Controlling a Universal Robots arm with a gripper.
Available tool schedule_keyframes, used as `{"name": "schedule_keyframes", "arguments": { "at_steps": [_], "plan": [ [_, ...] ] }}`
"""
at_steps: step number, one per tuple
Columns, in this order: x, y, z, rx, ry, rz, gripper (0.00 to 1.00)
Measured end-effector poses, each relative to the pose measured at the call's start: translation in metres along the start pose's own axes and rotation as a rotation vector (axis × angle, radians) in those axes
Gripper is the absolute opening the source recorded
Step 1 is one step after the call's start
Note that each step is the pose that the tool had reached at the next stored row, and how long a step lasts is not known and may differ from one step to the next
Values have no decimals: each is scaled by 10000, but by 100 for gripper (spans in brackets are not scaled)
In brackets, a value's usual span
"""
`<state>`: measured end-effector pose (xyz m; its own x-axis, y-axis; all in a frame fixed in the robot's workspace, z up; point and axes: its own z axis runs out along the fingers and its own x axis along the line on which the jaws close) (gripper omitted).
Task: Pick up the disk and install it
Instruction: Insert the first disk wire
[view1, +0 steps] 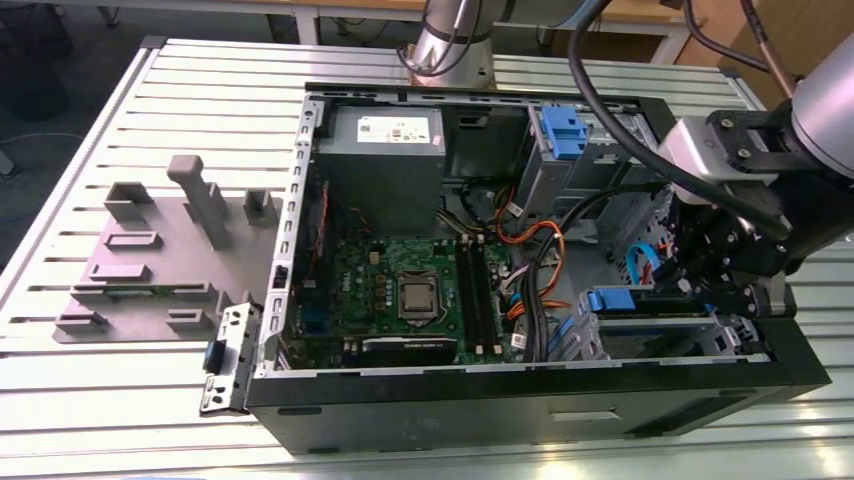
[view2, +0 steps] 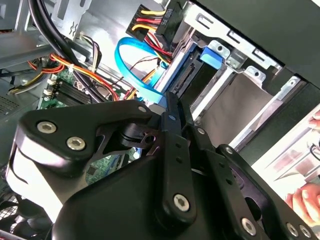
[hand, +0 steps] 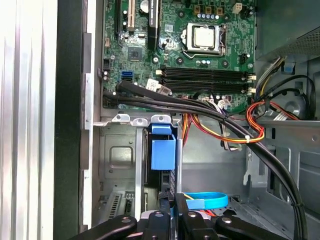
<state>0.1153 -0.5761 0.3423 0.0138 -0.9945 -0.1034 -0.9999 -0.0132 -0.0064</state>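
In the exterior view, an open computer case lies on a table of pale slats. The black gripper hangs inside the case, near the corner on the exterior view's right. It sits close to the case's dark front wall, with thick black cables looping just above it, so there is not much room there. The disk is in its metal bay beside the gripper, and its blue bracket end sticks up. The green board fills the middle of the case, and the grey power box sits at the far end. A grey holder with slots stands on the table on the exterior view's left, close beside the case.

In the second wrist view, the gripper's black links cover most of the picture. The disk's blue tab shows at the mouth of the metal bay. A person's fingers show at the edge.

In the first wrist view, the gripper has its fingers pressed close together on the dark edge of the disk, which stands in the bay.
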Motion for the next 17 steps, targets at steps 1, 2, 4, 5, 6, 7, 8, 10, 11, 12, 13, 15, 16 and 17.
{"name": "schedule_keyframes", "arguments": {
  "at_steps": [1, 2, 4, 5, 6, 7, 8, 10, 11, 12, 13, 15, 16, 17],
  "plan": [
    [0, 0, 3, 33, -10, -36, 16],
    [0, 1, 5, 72, -15, -67, 16],
    [1, 1, 9, 156, -28, -128, 16],
    [1, 3, 11, 192, -33, -154, 16],
    [1, 7, 13, 218, -35, -168, 16],
    [1, 9, 13, 226, -36, -170, 16],
    [1, 15, 15, 231, -36, -171, 16],
    [1, 33, 17, 237, -34, -172, 16],
    [0, 39, 18, 240, -33, -171, 16],
    [-1, 40, 21, 241, -34, -172, 16],
    [-2, 40, 23, 243, -34, -173, 16],
    [-3, 41, 28, 251, -32, -172, 16],
    [-3, 41, 28, 251, -30, -173, 16],
    [-3, 41, 29, 252, -31, -173, 16]
  ]
}}
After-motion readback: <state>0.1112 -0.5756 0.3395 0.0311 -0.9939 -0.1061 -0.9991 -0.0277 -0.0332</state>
